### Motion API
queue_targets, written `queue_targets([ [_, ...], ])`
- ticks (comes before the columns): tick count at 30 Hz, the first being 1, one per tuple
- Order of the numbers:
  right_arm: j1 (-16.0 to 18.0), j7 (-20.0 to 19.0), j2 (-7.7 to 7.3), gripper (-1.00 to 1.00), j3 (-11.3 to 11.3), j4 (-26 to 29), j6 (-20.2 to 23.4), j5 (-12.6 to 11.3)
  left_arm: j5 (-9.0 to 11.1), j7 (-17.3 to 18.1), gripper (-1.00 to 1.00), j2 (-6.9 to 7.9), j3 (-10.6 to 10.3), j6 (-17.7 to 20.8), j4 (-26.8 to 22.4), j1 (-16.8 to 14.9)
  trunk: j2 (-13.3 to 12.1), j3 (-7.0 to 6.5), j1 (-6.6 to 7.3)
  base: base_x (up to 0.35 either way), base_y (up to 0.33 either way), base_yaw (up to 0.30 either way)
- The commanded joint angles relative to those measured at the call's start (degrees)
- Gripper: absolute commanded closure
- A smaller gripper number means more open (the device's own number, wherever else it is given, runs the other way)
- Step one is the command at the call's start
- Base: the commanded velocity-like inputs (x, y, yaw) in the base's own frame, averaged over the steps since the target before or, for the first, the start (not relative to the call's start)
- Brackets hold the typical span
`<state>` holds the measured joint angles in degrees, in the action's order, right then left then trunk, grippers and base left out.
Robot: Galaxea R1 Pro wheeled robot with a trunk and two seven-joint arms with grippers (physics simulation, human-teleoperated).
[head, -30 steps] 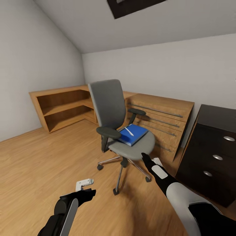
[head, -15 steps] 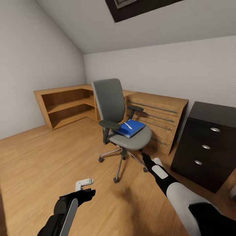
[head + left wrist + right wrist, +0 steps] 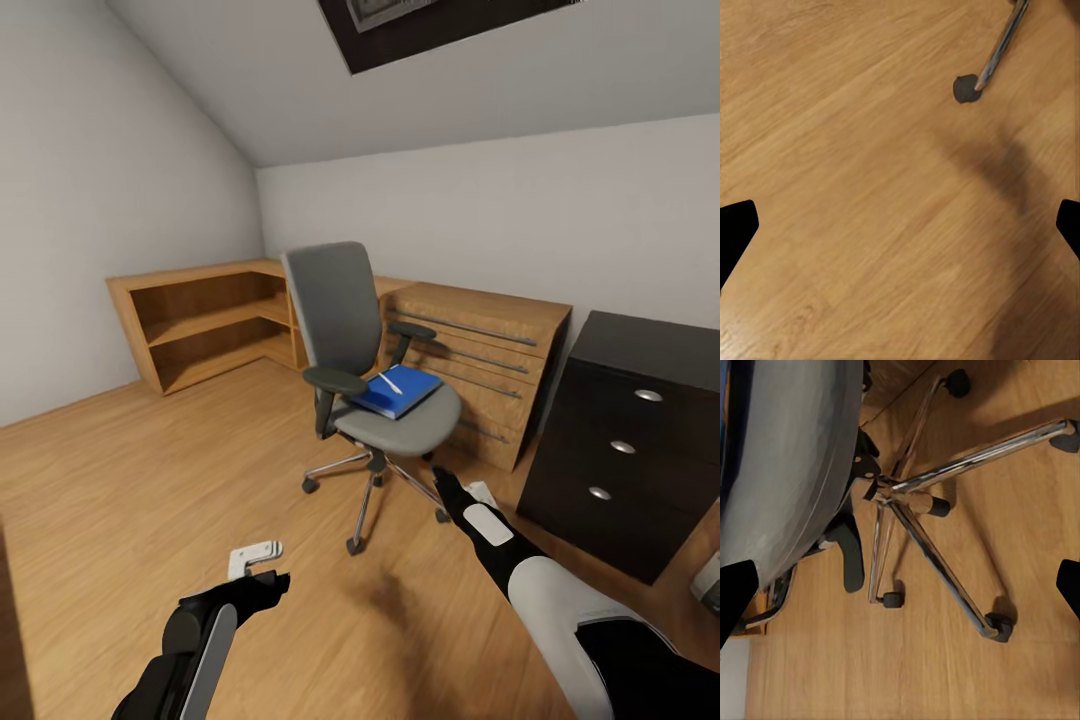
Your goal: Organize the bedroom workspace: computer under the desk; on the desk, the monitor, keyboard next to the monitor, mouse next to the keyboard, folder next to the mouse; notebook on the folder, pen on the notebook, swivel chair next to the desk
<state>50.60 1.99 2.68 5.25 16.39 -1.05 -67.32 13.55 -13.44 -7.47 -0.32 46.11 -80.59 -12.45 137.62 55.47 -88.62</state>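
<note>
The swivel chair (image 3: pixel 345 310) stands mid-room on the wooden floor, with its grey seat (image 3: pixel 787 465) and metal star base (image 3: pixel 907 499) close before my right gripper (image 3: pixel 900 592). On the seat lies the blue folder (image 3: pixel 402 394), and the white pen (image 3: pixel 392 382) rests on it. The desk's dark drawer unit (image 3: pixel 625 445) with silver knobs stands at the right. My right gripper (image 3: pixel 462 492) is open, low beside the chair base. My left gripper (image 3: pixel 255 560) is open above bare floor, near one caster (image 3: pixel 965 88). Computer, monitor, keyboard, mouse and notebook are out of view.
A light wooden drawer chest (image 3: pixel 490 345) stands behind the chair against the back wall, joined to a low open wooden shelf (image 3: pixel 195 320) on the left. The sloped ceiling holds a dark skylight (image 3: pixel 430 20). A pale grey object (image 3: pixel 708 583) shows at the right edge.
The whole picture has shifted: the camera has drawn back and turned right, so the chair looks smaller and more of the drawer unit shows. Both arms hold the same pose.
</note>
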Motion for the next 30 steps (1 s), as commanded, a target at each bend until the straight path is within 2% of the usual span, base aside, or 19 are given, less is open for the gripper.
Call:
queue_targets([
  [1, 0.02, 0.21, -0.04, -1.0, 0.47, 0.05, -0.11, -0.52, 0.6, -0.53, -1.0, 0.0, -0.03, 0.04, -0.07, -0.03, -0.39, -0.13, 0.24, -0.004, 0.0, 0.0],
  [14, 0.02, 0.29, -0.04, -1.0, 0.47, 0.15, -0.13, -0.44, 0.57, -0.92, -1.0, -0.09, -0.04, -0.84, -0.09, -0.03, -5.61, -2.46, 3.09, -0.003, 0.0, 0.0],
  [30, 0.02, 0.38, -0.1, -1.0, 0.48, 0.04, -0.27, -0.27, 0.6, -1.67, -1.0, -0.09, 0.15, -0.85, -0.18, -0.03, -12.02, -5.33, 6.61, -0.33, 0.0, 0.0],
])
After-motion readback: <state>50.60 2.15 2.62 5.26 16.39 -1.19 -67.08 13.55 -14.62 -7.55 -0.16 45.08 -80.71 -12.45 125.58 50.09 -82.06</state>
